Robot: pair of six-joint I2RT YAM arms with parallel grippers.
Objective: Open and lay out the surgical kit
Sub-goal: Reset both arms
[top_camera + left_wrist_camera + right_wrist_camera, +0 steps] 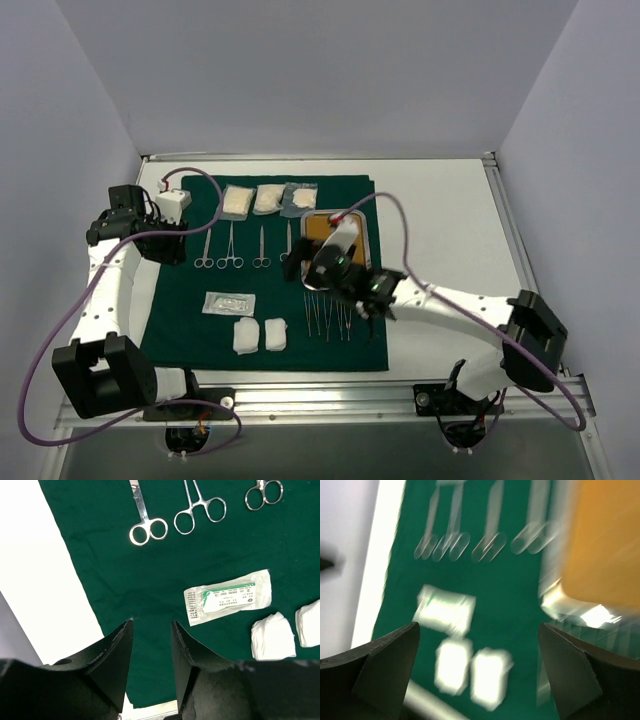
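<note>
The dark green drape (300,350) lies spread flat on the table. On it are three packets along the far edge (270,198), a steel tray (362,228) with an orange inside, several ring-handled clamps (230,248), thin tweezers (325,318), a clear packet (228,303) and two white gauze pads (259,335). My left gripper (166,250) is open and empty over the drape's left edge (100,555); its view shows clamp rings (149,530), the packet (227,597) and gauze (272,636). My right gripper (322,272) hovers wide open and empty beside the tray (600,545); its view (479,627) is blurred.
White table (440,220) shows right of the drape and in a strip on its left (40,580). Grey walls stand on three sides. A metal rail (320,400) runs along the near edge. Purple cables loop over both arms.
</note>
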